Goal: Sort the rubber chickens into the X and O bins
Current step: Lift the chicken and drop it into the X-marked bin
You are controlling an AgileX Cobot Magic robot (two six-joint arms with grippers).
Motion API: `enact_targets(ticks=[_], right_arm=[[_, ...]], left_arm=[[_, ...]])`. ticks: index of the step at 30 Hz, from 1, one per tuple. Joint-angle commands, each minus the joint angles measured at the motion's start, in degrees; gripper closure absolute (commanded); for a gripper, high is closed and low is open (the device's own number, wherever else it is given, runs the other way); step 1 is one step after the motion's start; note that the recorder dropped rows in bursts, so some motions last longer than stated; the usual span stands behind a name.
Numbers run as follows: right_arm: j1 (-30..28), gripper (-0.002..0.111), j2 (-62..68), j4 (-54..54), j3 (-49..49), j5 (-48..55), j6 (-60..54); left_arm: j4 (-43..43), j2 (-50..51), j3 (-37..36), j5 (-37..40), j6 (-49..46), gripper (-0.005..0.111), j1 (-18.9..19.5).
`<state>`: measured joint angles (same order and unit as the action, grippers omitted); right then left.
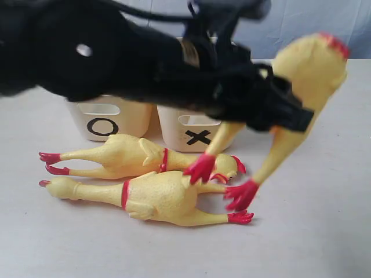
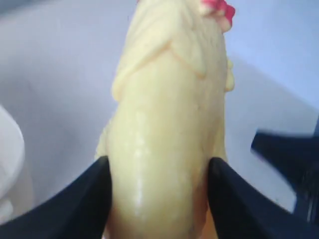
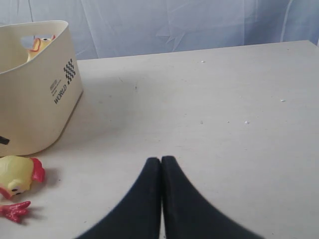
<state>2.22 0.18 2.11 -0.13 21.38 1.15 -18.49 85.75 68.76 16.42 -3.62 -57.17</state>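
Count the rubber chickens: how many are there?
4. The held chicken hangs in the left gripper; the rear chicken and front chicken lie on the table; the fourth chicken peeks from a bin. Others may hide inside.

Pale matte tabletop (image 3: 224,109) stretching wide and flat, dotted here and there with tiny white crumbs (image 3: 282,100). Right behind its far edge, a wrinkled pale blue cloth backdrop (image 3: 199,25), hanging in soft vertical folds. Faint grey shadows (image 3: 107,107) lying across part of the surface.
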Motion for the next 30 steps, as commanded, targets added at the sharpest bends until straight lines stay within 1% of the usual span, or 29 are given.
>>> enact_targets(ticks=[1,2,3,4,6,7,9,11,13,15,19,21,22,24,26,27,28,29,30], right_arm=[[0.19,0.108,-0.18,-0.14,0.13,-0.59,0.00],[0.19,0.108,-0.18,-0.14,0.13,-0.59,0.00],[0.19,0.108,-0.18,-0.14,0.13,-0.59,0.00],[0.19,0.108,-0.18,-0.14,0.13,-0.59,0.00],[0.19,0.108,-0.18,-0.14,0.13,-0.59,0.00],[0.19,0.108,-0.18,-0.14,0.13,-0.59,0.00],[0.19,0.108,-0.18,-0.14,0.13,-0.59,0.00],[0.19,0.108,-0.18,-0.14,0.13,-0.59,0.00],[0.19,0.108,-0.18,-0.02,0.13,-0.44,0.00],[0.19,0.108,-0.18,-0.02,0.13,-0.44,0.00],[0.19,0.108,-0.18,-0.02,0.13,-0.44,0.00],[0.19,0.108,-0.18,-0.02,0.13,-0.44,0.00],[0.19,0.108,-0.18,-0.02,0.13,-0.44,0.00],[0.19,0.108,-0.18,-0.02,0.13,-0.44,0.00],[0.19,0.108,-0.18,-0.02,0.13,-0.44,0.00],[0.19,0.108,-0.18,-0.02,0.13,-0.44,0.00],[0.19,0.108,-0.18,-0.02,0.13,-0.44,0.00],[0.19,0.108,-0.18,-0.02,0.13,-0.44,0.00],[0.19,0.108,-0.18,-0.02,0.13,-0.44,0.00]], left_arm=[[9.80,-6.80,0.52,-21.28,-0.07,0.107,2.07],[9.03,-6.80,0.52,-24.78,-0.07,0.107,4.31],[7.69,-5.97,0.52,-25.77,-0.07,0.107,7.20],[6.07,-4.90,0.52,-24.56,-0.07,0.107,11.00],[4.36,-2.55,0.52,-22.68,-0.07,0.107,15.73],[3.36,-1.32,0.52,-22.68,0.39,0.107,17.42],[-1.10,2.18,0.52,-26.04,4.19,0.107,20.73],[-5.38,6.08,0.52,-31.33,9.22,0.107,21.96],[-5.27,9.58,0.64,-36.89,12.00,0.107,22.11],[-1.34,13.36,1.76,-39.16,12.71,0.107,21.97],[7.15,19.40,5.66,-39.07,13.27,0.106,21.64],[12.93,21.95,7.44,-39.18,14.03,0.100,21.50],[14.65,23.02,8.31,-39.28,14.03,0.096,21.50],[15.67,24.50,9.63,-39.39,14.03,0.082,21.50],[15.81,25.03,10.41,-39.77,13.89,0.061,21.61],[15.66,25.14,10.47,-39.77,13.45,0.049,21.61],[15.66,25.14,10.47,-39.77,12.34,0.039,21.61],[15.66,24.96,10.47,-39.91,10.74,0.026,21.69],[15.66,24.73,10.47,-39.39,9.04,0.020,21.69]])
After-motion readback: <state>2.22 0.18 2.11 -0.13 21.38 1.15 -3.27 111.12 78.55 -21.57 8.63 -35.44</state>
